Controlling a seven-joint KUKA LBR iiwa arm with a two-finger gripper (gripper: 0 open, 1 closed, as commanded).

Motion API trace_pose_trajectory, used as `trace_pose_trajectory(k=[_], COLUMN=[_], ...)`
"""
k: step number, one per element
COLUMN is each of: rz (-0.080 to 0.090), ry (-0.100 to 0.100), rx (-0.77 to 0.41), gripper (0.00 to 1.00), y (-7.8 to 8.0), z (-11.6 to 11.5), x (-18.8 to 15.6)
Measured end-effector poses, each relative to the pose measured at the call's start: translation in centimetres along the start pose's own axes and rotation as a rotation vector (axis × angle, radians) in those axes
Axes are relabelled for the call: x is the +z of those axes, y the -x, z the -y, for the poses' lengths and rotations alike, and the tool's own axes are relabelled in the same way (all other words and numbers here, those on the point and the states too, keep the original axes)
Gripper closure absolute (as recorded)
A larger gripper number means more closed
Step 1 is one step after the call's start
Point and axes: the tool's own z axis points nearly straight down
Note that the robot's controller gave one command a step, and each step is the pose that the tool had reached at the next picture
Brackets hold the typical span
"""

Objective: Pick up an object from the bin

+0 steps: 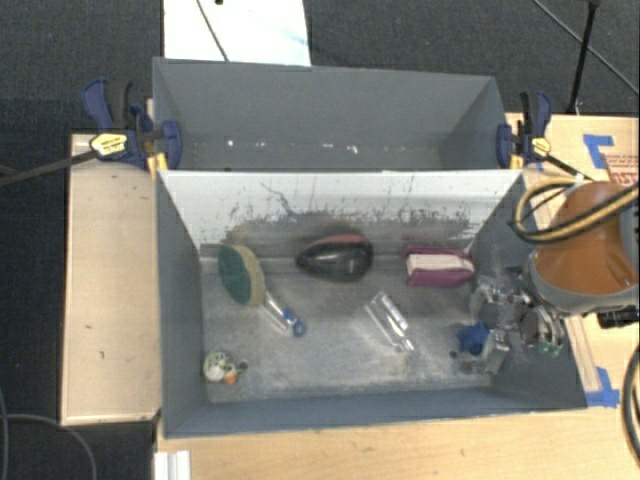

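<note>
The gripper (497, 336) is set low in the bin's (180, 298) near right corner, presumably because a small blue object (470, 341) lies just beside it. Whether the pincer is spread or pressed together cannot be told. A clear plastic piece (388, 320) is seen nearby and a purple block (437, 268) behind.

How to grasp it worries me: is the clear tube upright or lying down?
Lying down: the clear tube stretches slantwise across the bin floor.

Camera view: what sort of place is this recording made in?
Probably a robotics lab's bin-picking setup: a grey metal bin holds unrelated small things, like a black oval object and a purple-and-white block, and a robot gripper reaches in from the view's right.
</note>
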Motion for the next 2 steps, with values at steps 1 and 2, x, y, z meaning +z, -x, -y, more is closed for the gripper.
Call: trace_pose_trajectory(k=[1,2], rz=[-0.005,0.002], ry=[0.001,0.000], rx=[-0.009,-0.083], gripper=[1.00,1.00], y=[-0.2,-2.4], z=[-0.1,-0.8], x=[0.1,-18.4])
